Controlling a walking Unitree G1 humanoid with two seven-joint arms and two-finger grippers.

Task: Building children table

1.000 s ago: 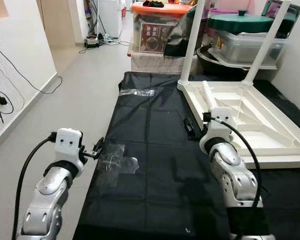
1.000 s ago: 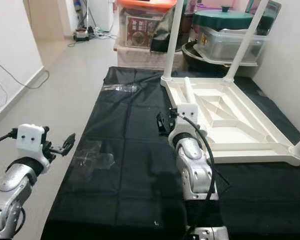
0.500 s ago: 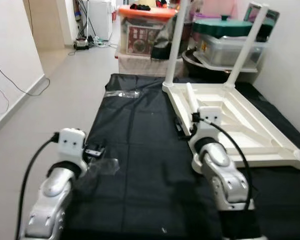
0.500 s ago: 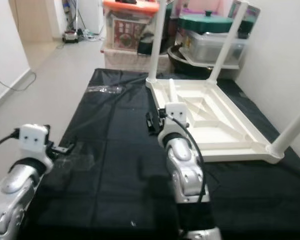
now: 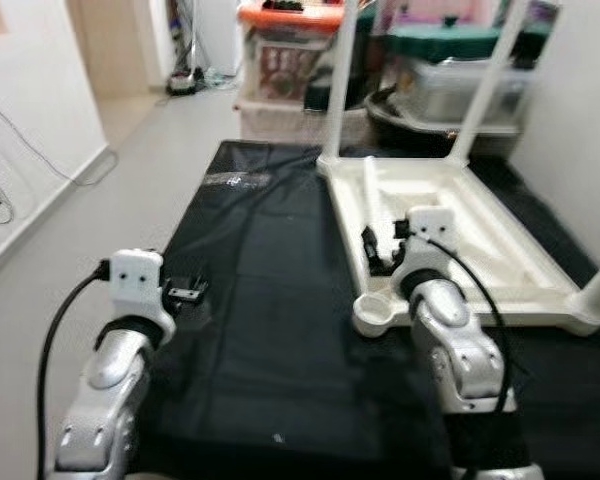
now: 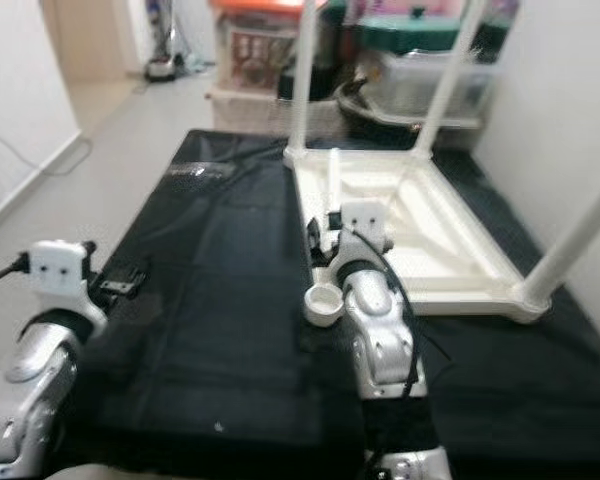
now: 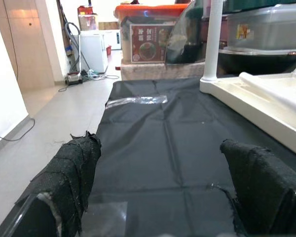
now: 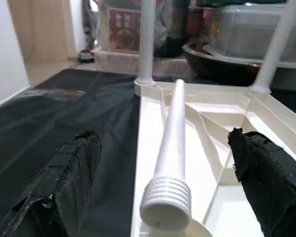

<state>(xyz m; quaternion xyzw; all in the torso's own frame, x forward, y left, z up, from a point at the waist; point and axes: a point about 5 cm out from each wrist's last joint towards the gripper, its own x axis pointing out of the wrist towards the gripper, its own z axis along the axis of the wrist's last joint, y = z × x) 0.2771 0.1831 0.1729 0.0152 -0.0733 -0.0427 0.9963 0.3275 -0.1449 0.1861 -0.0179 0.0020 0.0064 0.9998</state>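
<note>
I have the right claw [image 8: 167,163] spread wide and empty, straddling the loose white table leg [image 8: 171,143] that lies inside the upturned white tabletop [image 5: 500,250] on the black-covered table. I'd close just above its threaded end, lift level, then carry it to the empty corner socket [image 5: 375,315]. The left claw [image 7: 163,182] hovers open, holding nothing.

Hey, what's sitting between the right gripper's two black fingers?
The loose white threaded table leg lies between the open right gripper's fingers, untouched, resting on the upturned white plastic tabletop, as the right wrist view shows.
</note>
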